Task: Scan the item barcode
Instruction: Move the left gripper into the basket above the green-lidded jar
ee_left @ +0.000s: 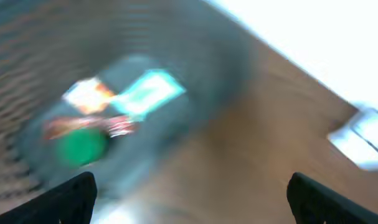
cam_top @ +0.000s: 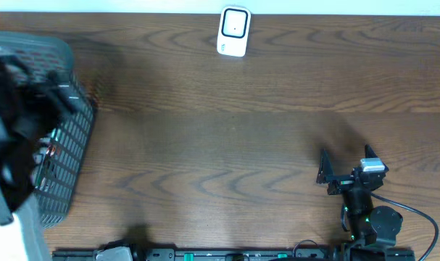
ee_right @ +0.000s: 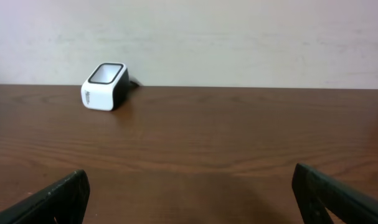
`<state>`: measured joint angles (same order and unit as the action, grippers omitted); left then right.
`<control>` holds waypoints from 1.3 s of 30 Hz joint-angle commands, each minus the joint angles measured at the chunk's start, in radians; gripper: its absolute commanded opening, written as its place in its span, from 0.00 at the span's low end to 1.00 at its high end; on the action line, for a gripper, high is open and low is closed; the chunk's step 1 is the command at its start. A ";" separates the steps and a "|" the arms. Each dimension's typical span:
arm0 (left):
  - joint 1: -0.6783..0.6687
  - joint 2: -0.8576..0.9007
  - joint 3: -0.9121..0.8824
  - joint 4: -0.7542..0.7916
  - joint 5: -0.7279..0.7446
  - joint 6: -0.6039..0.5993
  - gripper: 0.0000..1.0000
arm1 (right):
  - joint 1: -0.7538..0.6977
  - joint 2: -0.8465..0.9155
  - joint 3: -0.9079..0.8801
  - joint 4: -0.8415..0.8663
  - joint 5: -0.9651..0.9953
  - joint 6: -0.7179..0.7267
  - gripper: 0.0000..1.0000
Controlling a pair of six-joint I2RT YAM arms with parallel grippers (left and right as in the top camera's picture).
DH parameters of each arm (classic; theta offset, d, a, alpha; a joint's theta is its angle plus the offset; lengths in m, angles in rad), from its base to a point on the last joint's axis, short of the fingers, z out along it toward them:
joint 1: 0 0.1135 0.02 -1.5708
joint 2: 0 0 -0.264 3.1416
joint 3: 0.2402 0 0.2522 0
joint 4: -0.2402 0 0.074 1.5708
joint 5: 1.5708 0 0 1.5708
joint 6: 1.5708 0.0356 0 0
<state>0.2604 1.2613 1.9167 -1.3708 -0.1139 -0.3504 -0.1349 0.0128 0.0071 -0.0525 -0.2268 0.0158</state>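
Wooden table [cam_top: 227, 130] carries the scanner [cam_top: 233, 31] top centre, within reach for presenting barcodes. Over the basket [cam_top: 69, 148] at left, the left gripper [ee_left: 190, 198] hangs wide open, empty; blurred items [ee_left: 108, 118] lie inside. Lower right, the right gripper [ee_right: 189, 196] rests open, empty.

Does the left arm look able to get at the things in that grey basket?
Probably yes: its open claw hangs over the open-topped basket, and nothing seems to cover the things inside.
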 commanded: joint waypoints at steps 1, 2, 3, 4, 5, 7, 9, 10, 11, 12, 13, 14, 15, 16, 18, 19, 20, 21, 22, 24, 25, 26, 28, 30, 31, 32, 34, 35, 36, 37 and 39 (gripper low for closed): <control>0.210 0.068 0.009 -0.043 -0.070 -0.071 0.98 | 0.010 -0.004 -0.002 -0.004 0.009 0.014 0.99; 0.266 0.085 0.008 -0.051 -0.055 -0.071 0.98 | 0.010 -0.004 -0.002 -0.004 0.009 0.013 0.99; 0.321 0.103 0.006 -0.057 -0.050 -0.074 0.98 | 0.010 -0.004 -0.002 -0.004 0.009 0.013 0.99; 0.378 0.125 0.005 -0.064 -0.050 -0.083 0.98 | 0.010 -0.004 -0.002 -0.004 0.009 0.013 0.99; 0.425 0.146 0.004 -0.072 -0.050 -0.095 0.98 | 0.010 -0.004 -0.002 -0.004 0.009 0.013 0.99; 0.492 0.184 0.002 -0.082 -0.049 -0.134 0.98 | 0.010 -0.004 -0.002 -0.004 0.009 0.013 0.99; 0.537 0.219 -0.011 -0.082 -0.048 -0.170 0.98 | 0.010 -0.004 -0.002 -0.004 0.009 0.013 0.99; 0.555 0.237 -0.024 -0.079 -0.048 -0.180 0.98 | 0.010 -0.004 -0.002 -0.004 0.009 0.013 0.99; 0.565 0.252 -0.039 -0.073 -0.048 -0.180 0.98 | 0.010 -0.004 -0.002 -0.004 0.009 0.013 0.99; 0.575 0.268 -0.063 -0.064 -0.048 -0.180 0.98 | 0.010 -0.004 -0.002 -0.004 0.009 0.013 0.99; 0.580 0.282 -0.092 -0.049 -0.048 -0.179 0.98 | 0.010 -0.004 -0.002 -0.004 0.009 0.013 0.99; 0.581 0.293 -0.125 -0.028 -0.048 -0.179 0.98 | 0.010 -0.004 -0.002 -0.004 0.009 0.013 0.99; 0.581 0.301 -0.159 -0.005 -0.048 -0.179 0.98 | 0.010 -0.004 -0.002 -0.004 0.009 0.014 0.99; 0.581 0.308 -0.203 0.026 -0.048 -0.179 0.98 | 0.010 -0.004 -0.002 -0.004 0.009 0.013 0.99; 0.581 0.313 -0.295 0.095 -0.048 -0.177 0.98 | 0.010 -0.004 -0.002 -0.004 0.009 0.013 0.99; 0.581 0.313 -0.344 0.136 -0.048 -0.174 0.98 | 0.010 -0.004 -0.002 -0.004 0.009 0.013 0.99; 0.581 0.314 -0.390 0.175 -0.047 -0.175 0.98 | 0.010 -0.004 -0.002 -0.004 0.009 0.013 0.99; 0.581 0.314 -0.426 0.205 -0.040 -0.174 0.98 | 0.010 -0.004 -0.002 -0.004 0.009 0.013 0.99; 0.581 0.314 -0.454 0.232 -0.026 -0.172 0.98 | 0.010 -0.004 -0.002 -0.004 0.009 0.013 0.99; 0.581 0.314 -0.521 0.302 0.013 -0.140 0.98 | 0.010 -0.004 -0.002 -0.004 0.009 0.013 0.99; 0.581 0.314 -0.544 0.327 0.019 -0.134 0.98 | 0.010 -0.004 -0.002 -0.004 0.009 0.013 0.99; 0.581 0.314 -0.568 0.351 0.023 -0.133 0.98 | 0.010 -0.004 -0.002 -0.004 0.009 0.013 0.99; 0.581 0.314 -0.595 0.383 0.026 -0.133 0.98 | 0.010 -0.004 -0.002 -0.004 0.009 0.013 0.99; 0.581 0.315 -0.608 0.404 0.042 -0.128 0.98 | 0.010 -0.004 -0.002 -0.004 0.009 0.013 0.99; 0.581 0.316 -0.611 0.415 0.058 -0.115 0.98 | 0.010 -0.004 -0.002 -0.004 0.009 0.013 0.99; 0.581 0.316 -0.613 0.423 0.069 -0.109 0.98 | 0.010 -0.004 -0.002 -0.004 0.009 0.013 0.99; 0.581 0.320 -0.613 0.431 0.077 -0.106 0.98 | 0.010 -0.004 -0.002 -0.004 0.009 0.013 0.99; 0.581 0.322 -0.614 0.434 0.077 -0.106 0.98 | 0.010 -0.004 -0.002 -0.004 0.009 0.013 0.99; 0.581 0.327 -0.615 0.436 0.077 -0.106 0.98 | 0.010 -0.004 -0.002 -0.004 0.009 0.013 0.99; 0.581 0.333 -0.616 0.436 0.077 -0.106 0.98 | 0.010 -0.004 -0.002 -0.004 0.009 0.013 0.99; 0.581 0.349 -0.618 0.438 0.077 -0.106 0.98 | 0.010 -0.004 -0.002 -0.004 0.009 0.013 0.99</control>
<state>0.8379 1.5837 1.3018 -0.9340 -0.0498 -0.4706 -0.1349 0.0128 0.0071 -0.0521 -0.2268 0.0158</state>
